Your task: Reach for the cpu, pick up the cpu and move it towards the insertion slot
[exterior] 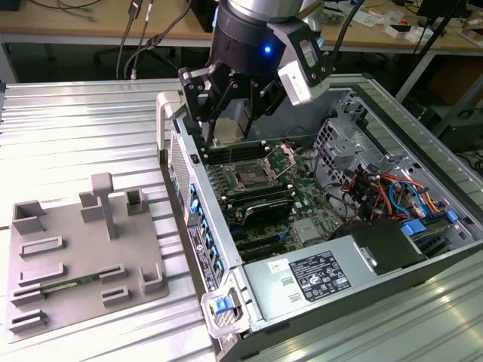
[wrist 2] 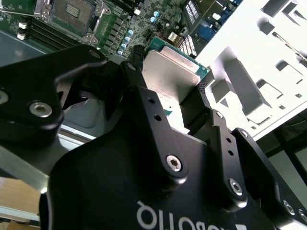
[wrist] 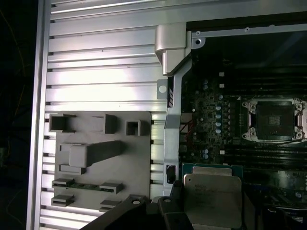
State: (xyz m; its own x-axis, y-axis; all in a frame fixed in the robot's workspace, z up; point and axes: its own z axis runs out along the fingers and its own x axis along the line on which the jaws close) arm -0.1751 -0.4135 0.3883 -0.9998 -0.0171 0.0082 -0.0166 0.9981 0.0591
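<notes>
Going by the exterior view's left to right: grey plastic tray (exterior: 83, 256) on the ribbed table, then the gripper (exterior: 230, 113) over the open PC case, fingers (wrist 2: 148, 115) pinching the cpu (wrist 2: 168, 79), hovering beside the insertion slot (exterior: 249, 179), not touching it.

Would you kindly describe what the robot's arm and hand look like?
The arm ends in a dark cylindrical wrist with a small blue light. The hand is matte black, built of jointed link bars fastened with silver screws, and carries white lettering. A silver-grey camera module is mounted beside it.
</notes>
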